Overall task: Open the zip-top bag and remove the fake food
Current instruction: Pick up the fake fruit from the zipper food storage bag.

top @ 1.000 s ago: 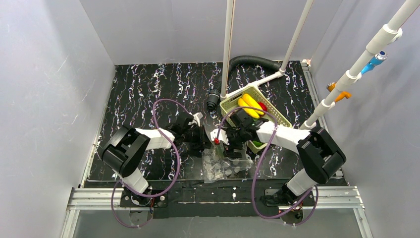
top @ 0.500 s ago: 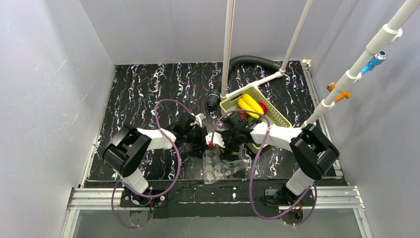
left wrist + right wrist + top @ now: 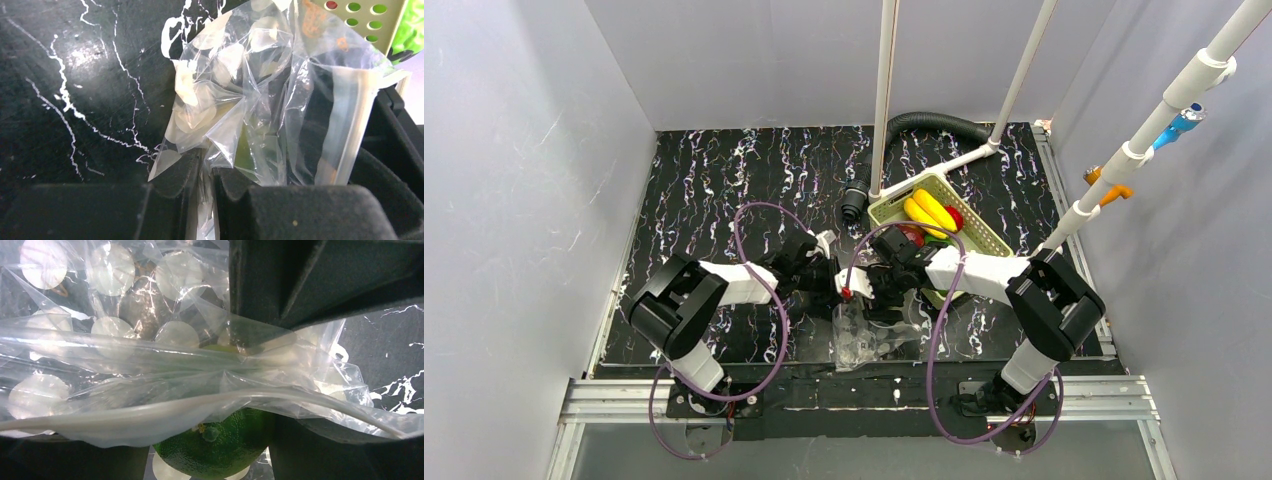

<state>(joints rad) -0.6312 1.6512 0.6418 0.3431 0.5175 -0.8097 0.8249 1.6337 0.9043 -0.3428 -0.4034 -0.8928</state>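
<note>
The zip-top bag (image 3: 864, 345) lies crumpled on the near middle of the table (image 3: 704, 180), between the two arms. Its upper end is lifted where the grippers meet. The table has a black top with white veins. At its far side a black ribbed hose (image 3: 929, 122) curves behind a pale green slotted basket (image 3: 990, 233). This basket stands right of the centre, beside the right arm (image 3: 994, 272). The left arm (image 3: 724, 280) reaches in from the left and the right arm from the right, so both wrists meet just above the bag.

The bag is clear plastic with white dots. The left gripper (image 3: 832, 288) is closed on it. In the left wrist view a fold of the film is pinched tightly between its two dark fingers (image 3: 100, 210), and the white zip strip (image 3: 347, 135) stands up at the right of them. The right gripper (image 3: 876, 296) has its fingers (image 3: 325, 455) well apart at the mouth of the bag. A green round fruit (image 3: 220, 447) sits between them, partly behind the film. It seems to touch both fingers, but I cannot tell if they press it.

More of the fake food (image 3: 936, 218) is in the basket: yellow bananas (image 3: 927, 210), a small red piece (image 3: 955, 215) beside them, and a dark red round fruit (image 3: 911, 233) at the near end.
</note>
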